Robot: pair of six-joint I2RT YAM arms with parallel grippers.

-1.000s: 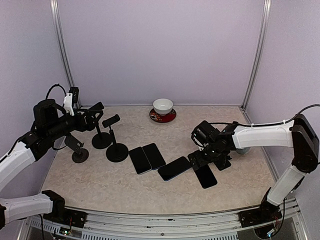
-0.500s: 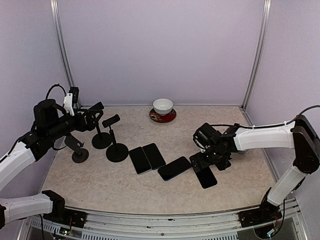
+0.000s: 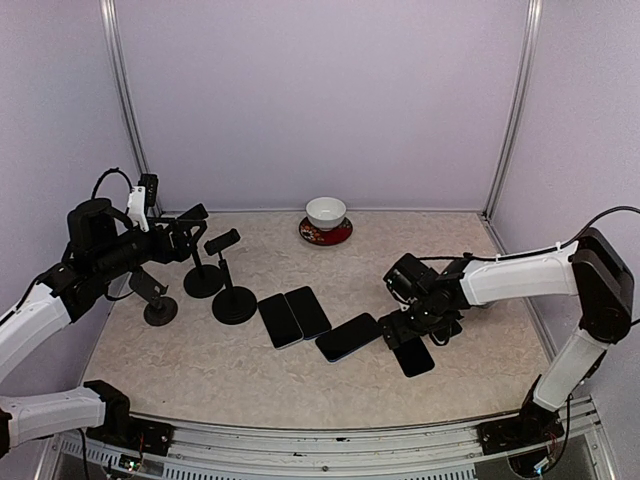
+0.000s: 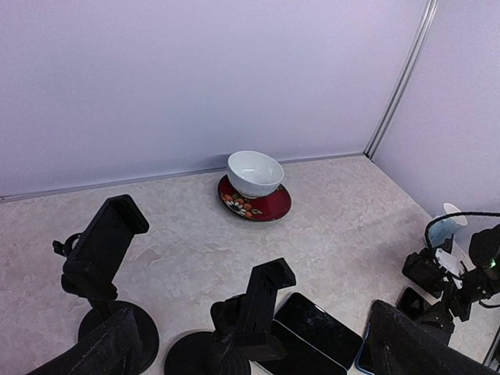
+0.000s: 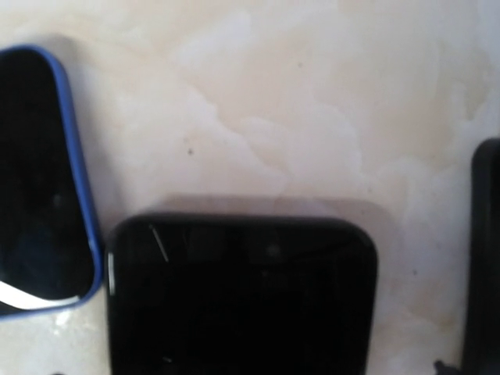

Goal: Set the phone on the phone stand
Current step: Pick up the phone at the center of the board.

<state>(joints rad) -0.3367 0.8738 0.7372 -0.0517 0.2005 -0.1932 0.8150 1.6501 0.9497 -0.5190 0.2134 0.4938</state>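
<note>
Three phone stands (image 3: 205, 270) cluster at the left of the table (image 3: 200, 370). Just right of them, two phones (image 3: 281, 320) lie side by side. Third phone (image 3: 349, 337) lies right of those, fourth phone (image 3: 414, 355) beside it. At back centre, bowl (image 3: 326, 211) sits on saucer (image 3: 340, 236).

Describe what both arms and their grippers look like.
Both arms are alike. The left arm and right arm have smooth white link covers between bulky black joints, and thin black cables loop off them. The left gripper and right gripper are all black, with broad matte fingers. No markings show.
</note>
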